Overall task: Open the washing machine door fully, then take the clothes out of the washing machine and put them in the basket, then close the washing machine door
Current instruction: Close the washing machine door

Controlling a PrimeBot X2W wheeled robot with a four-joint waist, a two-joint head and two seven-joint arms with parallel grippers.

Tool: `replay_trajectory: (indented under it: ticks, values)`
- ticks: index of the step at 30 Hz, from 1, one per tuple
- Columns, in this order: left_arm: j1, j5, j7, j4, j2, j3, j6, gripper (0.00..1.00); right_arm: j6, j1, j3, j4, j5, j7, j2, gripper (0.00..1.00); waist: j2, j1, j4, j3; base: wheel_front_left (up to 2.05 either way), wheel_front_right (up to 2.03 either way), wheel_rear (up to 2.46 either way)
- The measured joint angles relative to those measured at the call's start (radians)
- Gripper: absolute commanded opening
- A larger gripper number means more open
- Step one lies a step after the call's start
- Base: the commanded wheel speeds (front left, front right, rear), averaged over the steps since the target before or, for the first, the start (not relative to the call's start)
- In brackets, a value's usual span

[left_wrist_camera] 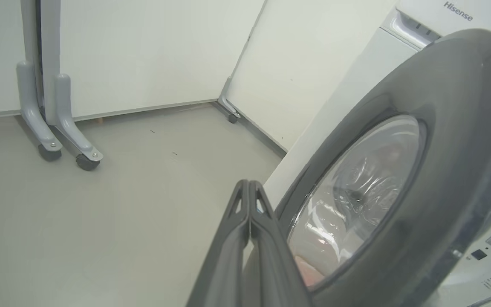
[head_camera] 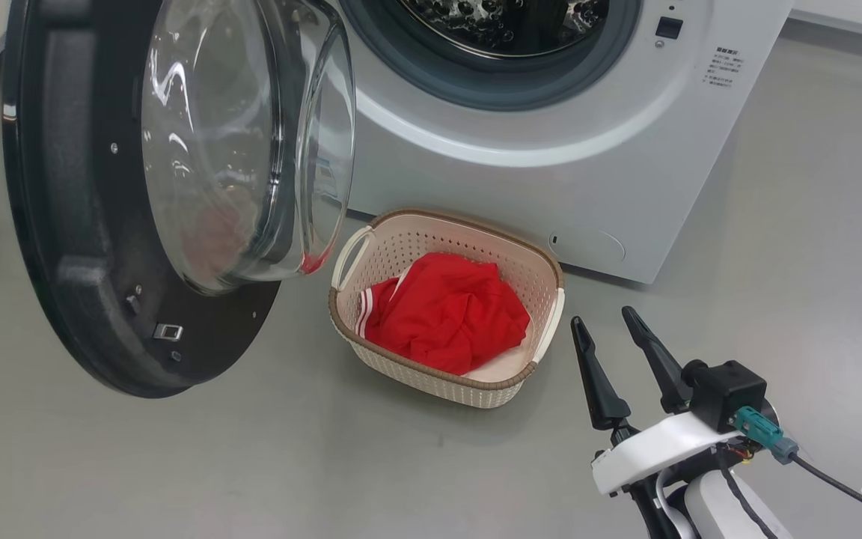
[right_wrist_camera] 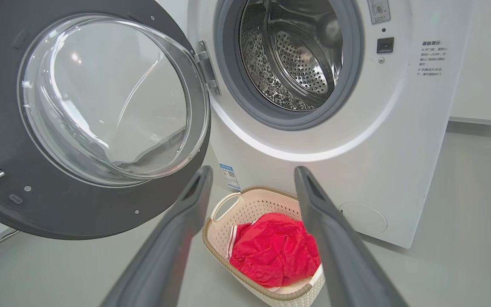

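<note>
The bright red soft garments with white stripes (head_camera: 450,311) lie in the small cream perforated plastic basket (head_camera: 468,222) on the grey floor (head_camera: 251,464), just before the big white front-loading washing machine (head_camera: 551,187); its perforated steel drum (right_wrist_camera: 296,64) looks empty, so closing seems the step in hand; the left gripper (left_wrist_camera: 249,187), fingers pressed together, sits by the outer face of the large round glossy black door with bulging glass window (head_camera: 64,224), contact uncertain; a steady push near the rim opposite the hinge would serve best; the right gripper (head_camera: 604,320), fingers spread and empty, hovers right of the basket; the door's sweep likely passes close by the basket's left handle; open floor lies rightward.
</note>
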Motion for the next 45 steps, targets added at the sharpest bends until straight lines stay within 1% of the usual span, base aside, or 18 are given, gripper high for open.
replay_trajectory:
  ticks: [5, 11, 13, 19, 23, 32, 45]
  values:
    - [-0.039, -0.136, 0.066, 0.016, -0.061, 0.05, 0.038, 0.0, 0.0, -0.005, 0.0, 0.0, 0.0, 0.0, 0.0, 1.0, 0.0, 0.0, -0.011, 0.013, 0.0, 0.0, 0.0]
    - [-0.09, -0.291, 0.152, 0.058, -0.118, 0.12, 0.113, 0.0, 0.0, -0.009, -0.008, 0.0, 0.0, 0.0, 0.0, 1.0, 0.0, 0.0, -0.023, 0.023, 0.0, 0.0, 0.0]
    - [-0.103, -0.339, 0.176, 0.071, -0.135, 0.145, 0.144, 0.0, 0.0, -0.009, -0.01, 0.0, 0.0, 0.0, 0.0, 1.0, 0.0, 0.0, -0.024, 0.024, 0.0, 0.0, 0.0]
    - [-0.146, -0.488, 0.263, 0.102, -0.172, 0.215, 0.222, 0.0, 0.0, -0.01, -0.013, 0.0, 0.0, 0.0, 0.0, 1.0, 0.0, 0.0, -0.029, 0.027, 0.0, 0.0, 0.0]
    - [-0.163, -0.57, 0.334, 0.114, -0.192, 0.236, 0.232, 0.0, 0.0, -0.011, -0.016, 0.0, 0.0, 0.0, 0.0, 1.0, 0.0001, 0.0, -0.031, 0.027, 0.0, 0.0, 0.0]
    - [-0.162, -0.606, 0.463, 0.114, -0.19, 0.207, 0.241, 0.0, 0.0, -0.011, -0.017, 0.0, 0.0, 0.0, 0.0, 1.0, 0.0, 0.0, -0.035, 0.027, 0.0, 0.0, 0.0]
    - [-0.129, -0.683, 0.615, 0.058, -0.198, 0.163, 0.242, 0.0, 0.0, -0.02, -0.018, 0.0, 0.0, 0.0, 0.0, 1.0, 0.0001, 0.0, -0.044, 0.02, 0.0, 0.0, 0.0]
